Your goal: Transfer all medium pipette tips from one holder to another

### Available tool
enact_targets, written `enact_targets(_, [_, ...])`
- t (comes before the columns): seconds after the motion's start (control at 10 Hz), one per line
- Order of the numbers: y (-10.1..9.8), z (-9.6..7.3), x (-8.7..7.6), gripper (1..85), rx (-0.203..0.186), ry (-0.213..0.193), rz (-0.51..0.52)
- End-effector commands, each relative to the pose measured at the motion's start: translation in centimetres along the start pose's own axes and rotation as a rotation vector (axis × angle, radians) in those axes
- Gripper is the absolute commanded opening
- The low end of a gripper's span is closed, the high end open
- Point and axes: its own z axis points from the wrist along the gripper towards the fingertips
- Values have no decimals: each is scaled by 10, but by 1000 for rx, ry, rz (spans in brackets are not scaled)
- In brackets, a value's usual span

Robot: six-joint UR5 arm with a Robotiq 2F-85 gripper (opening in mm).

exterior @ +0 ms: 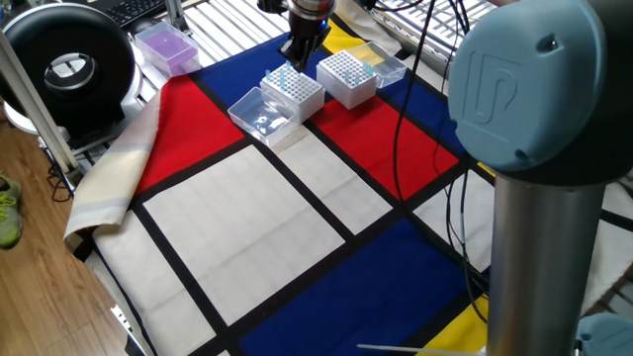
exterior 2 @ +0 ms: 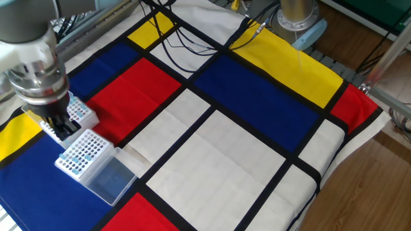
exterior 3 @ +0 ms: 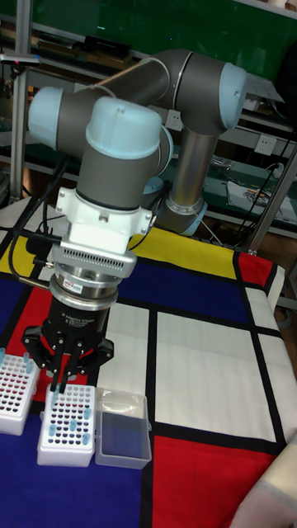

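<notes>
**Pincer poised above the tip racks**

The pincer (exterior 3: 59, 381) hangs fingers-down over the table (exterior 2: 257, 147), above the gap between two white racks. Its dark fingers sit close together, but whether they grip a tip I cannot tell. Just below and to one side stands the rack with the hinged clear lid (exterior 2: 81, 156), and the medium pipette tips (exterior 3: 68, 425) stand upright in its holes, scattered, pale blue. On the pincer's other side, partly hidden behind it in the other fixed view, sits the second rack (exterior 3: 15, 402), with a few tips along its edge.
</notes>
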Motion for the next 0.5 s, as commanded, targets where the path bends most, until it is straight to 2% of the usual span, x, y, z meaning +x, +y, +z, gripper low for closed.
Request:
enact_targets(0.0, [-5,-18,-2,17,-5,1,1])
enact_targets(0.2, [-20,-25,0,17,11,5,-28])
enact_targets(0.4, [-42,-24,6,17,-3,-3,-62])
